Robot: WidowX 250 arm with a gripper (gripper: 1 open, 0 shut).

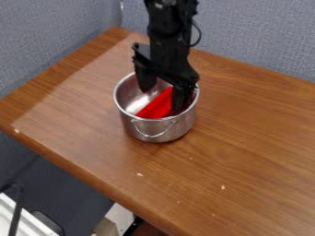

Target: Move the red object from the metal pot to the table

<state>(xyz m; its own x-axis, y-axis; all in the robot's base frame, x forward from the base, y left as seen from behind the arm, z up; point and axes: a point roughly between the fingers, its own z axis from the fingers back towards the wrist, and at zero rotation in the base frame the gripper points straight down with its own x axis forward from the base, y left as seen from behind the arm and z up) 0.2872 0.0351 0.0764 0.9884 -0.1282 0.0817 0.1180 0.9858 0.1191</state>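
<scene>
Wooden table (74,120): a brown top with visible grain and rounded edges, filling most of the view and set against a grey-blue wall (50,32).

Robot arm (170,23): black, entering from the top edge and pointing straight down over the pot.

Metal pot (157,127): a small round steel vessel with straight shiny sides and a rolled rim, standing upright on the table toward its far side; a thin wire handle hangs against its near wall.

Gripper (165,85): black, with its two fingers lowered into the mouth of the pot. The jaws stand wide apart, one finger at the left of the pot's interior and one toward the right, and they grasp nothing. Whether a fingertip touches the red bar cannot be told.

Red object (157,105): a bright red elongated bar lying aslant inside the pot, resting on its bottom, partly hidden by the gripper fingers above it.
</scene>
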